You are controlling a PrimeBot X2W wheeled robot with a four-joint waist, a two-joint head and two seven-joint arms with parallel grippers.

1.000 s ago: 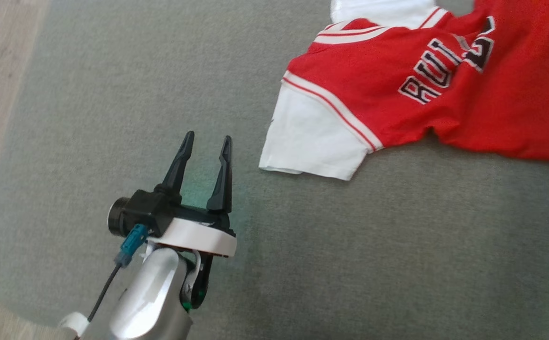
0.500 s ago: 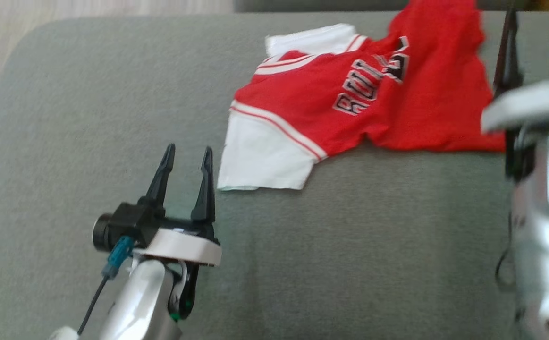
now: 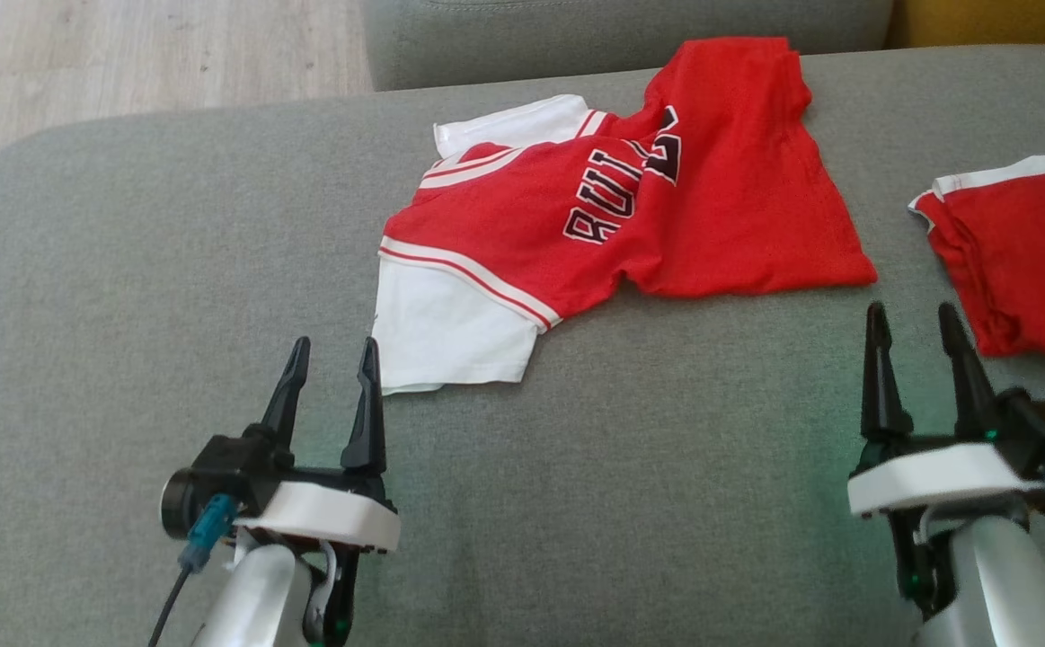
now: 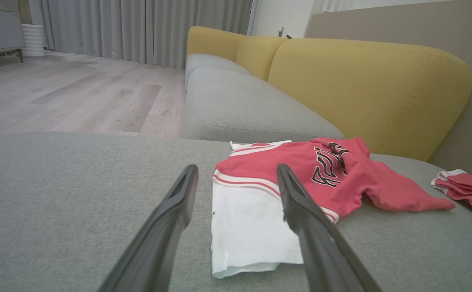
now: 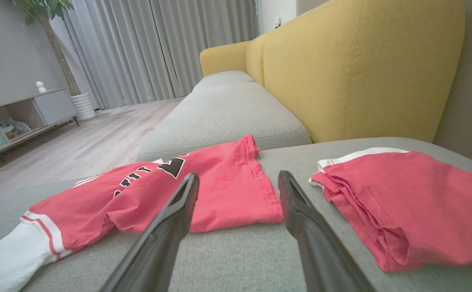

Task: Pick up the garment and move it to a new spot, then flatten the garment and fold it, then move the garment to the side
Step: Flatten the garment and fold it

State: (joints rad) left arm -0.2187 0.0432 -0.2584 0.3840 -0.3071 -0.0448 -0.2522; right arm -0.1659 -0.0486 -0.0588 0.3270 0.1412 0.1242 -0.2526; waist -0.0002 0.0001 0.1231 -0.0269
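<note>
1. The garment point(image 3: 666, 234), a red jersey with white sleeves and dark lettering point(image 3: 616, 193), lies rumpled on the grey sofa cushion point(image 3: 127, 270). It sits toward the cushion's far middle, partly doubled over itself, and neither claw holds it.
2. Its nearer white sleeve point(image 3: 446, 328) lies flat and reaches toward the robot.
3. The left gripper point(image 3: 334, 350) is low over the cushion with its two dark fingers spread apart and nothing between them. Its tips are just beside the sleeve's hem; whether they touch cannot be told.
4. The right gripper point(image 3: 910, 314) is likewise spread wide and empty. It is over bare cushion, near the jersey's red lower edge.
5. A second red garment point(image 3: 1025, 261) with white trim lies folded at the cushion's right, apart from the jersey and just beyond the right gripper.
6. Behind the seat rises a yellow backrest point(image 4: 361, 85). To the left are a wooden floor point(image 3: 127, 54) and grey curtains point(image 5: 158, 48).
</note>
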